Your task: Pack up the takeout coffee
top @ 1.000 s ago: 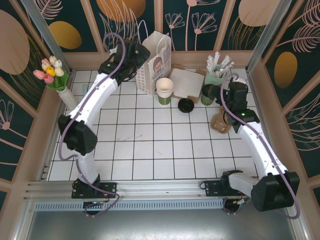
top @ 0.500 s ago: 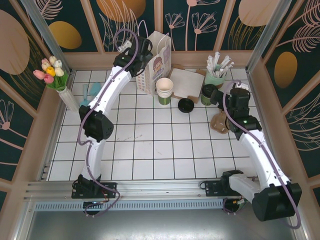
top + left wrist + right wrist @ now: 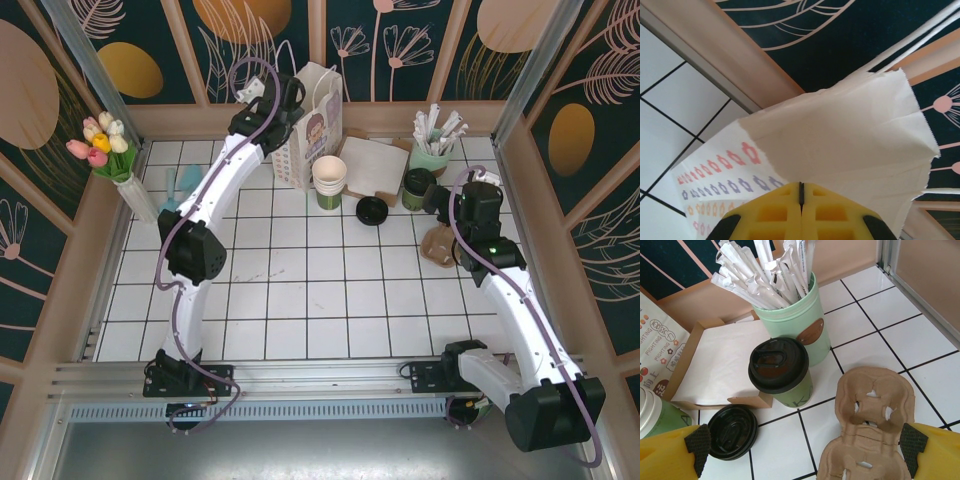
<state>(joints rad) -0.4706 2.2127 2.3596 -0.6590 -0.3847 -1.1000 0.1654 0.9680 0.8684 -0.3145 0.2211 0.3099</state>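
Far edge of the table (image 3: 300,300): white paper bag (image 3: 312,125) standing upright. Your left gripper (image 3: 801,192), wide open a second ago, is now clamping shut, seemingly pinching the bag's wall, so you're bracing it for loading. Your right gripper (image 3: 805,450) is hanging fully spread, empty, near the takeout coffee (image 3: 780,370), lidded, touching the straw cup (image 3: 790,315) near the far right corner.

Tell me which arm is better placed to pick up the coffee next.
Right, probably. The right gripper is open and faces the coffee close ahead. The left gripper is shut on the bag, away from that cup.
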